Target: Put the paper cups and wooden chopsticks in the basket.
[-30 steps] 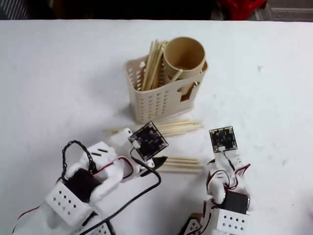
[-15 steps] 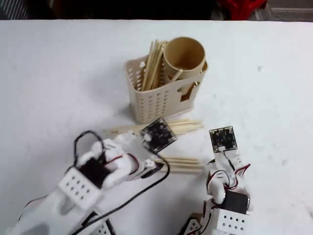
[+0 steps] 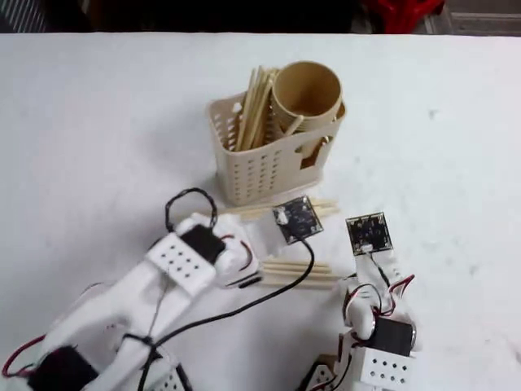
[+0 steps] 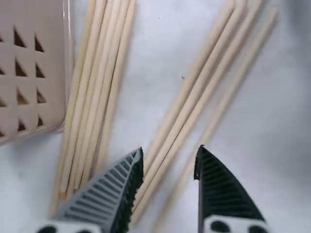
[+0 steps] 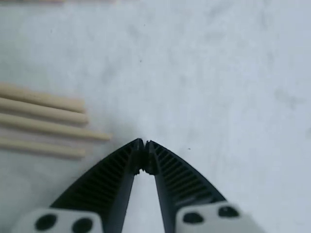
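One plastic basket, rectangular, perforated walls, mid-table. Inside: one round paper cup, mouth up; wooden chopsticks upright, slightly leaning. Two loose bundles lie flat, long axis left-right in high view: first bundle just beside basket, second bundle, four sticks, nearer arms. Left gripper: fingers moderately apart, empty, over second bundle. Right gripper: fingers pressed together, empty, near stick ends.
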### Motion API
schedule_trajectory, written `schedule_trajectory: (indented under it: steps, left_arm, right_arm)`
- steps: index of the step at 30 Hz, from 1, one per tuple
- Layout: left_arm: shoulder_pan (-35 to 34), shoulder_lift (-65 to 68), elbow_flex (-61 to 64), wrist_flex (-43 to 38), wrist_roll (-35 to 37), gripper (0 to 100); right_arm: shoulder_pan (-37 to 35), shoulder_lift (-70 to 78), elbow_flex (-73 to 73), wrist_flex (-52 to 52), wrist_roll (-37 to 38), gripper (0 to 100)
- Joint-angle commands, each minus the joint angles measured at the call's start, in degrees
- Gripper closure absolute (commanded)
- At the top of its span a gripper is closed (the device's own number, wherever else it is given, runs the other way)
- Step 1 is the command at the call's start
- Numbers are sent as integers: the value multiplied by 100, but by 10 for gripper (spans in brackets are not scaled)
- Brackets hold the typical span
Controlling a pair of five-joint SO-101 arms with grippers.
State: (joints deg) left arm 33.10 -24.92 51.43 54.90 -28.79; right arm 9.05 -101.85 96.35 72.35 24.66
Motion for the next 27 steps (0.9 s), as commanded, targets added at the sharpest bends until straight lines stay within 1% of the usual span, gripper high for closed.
schedule_trajectory:
  steps: [1, 4, 6, 12, 18, 22, 27]
  left_arm:
    - [-40, 330, -448, -9, -105, 827]
    - [-40, 620, -633, -18, -308, 827]
    - [-40, 840, -765, -26, -360, 827]
    - [-84, 1631, -1310, -18, -369, 827]
    - [-532, 2334, -2119, 44, -378, 827]
    - [-514, 2914, -2488, 299, -527, 827]
    - [-488, 3415, -2629, 325, -738, 827]
  right_arm:
    - [523, -110, 53, 40, -35, 981]
    - [1288, -110, 53, 40, -35, 981]
    - [1552, -110, 53, 40, -35, 981]
    - [1587, -110, 53, 40, -35, 981]
    - [1587, -110, 53, 40, -35, 981]
    - [1587, -110, 53, 40, -35, 981]
    - [1587, -110, 53, 40, -35, 981]
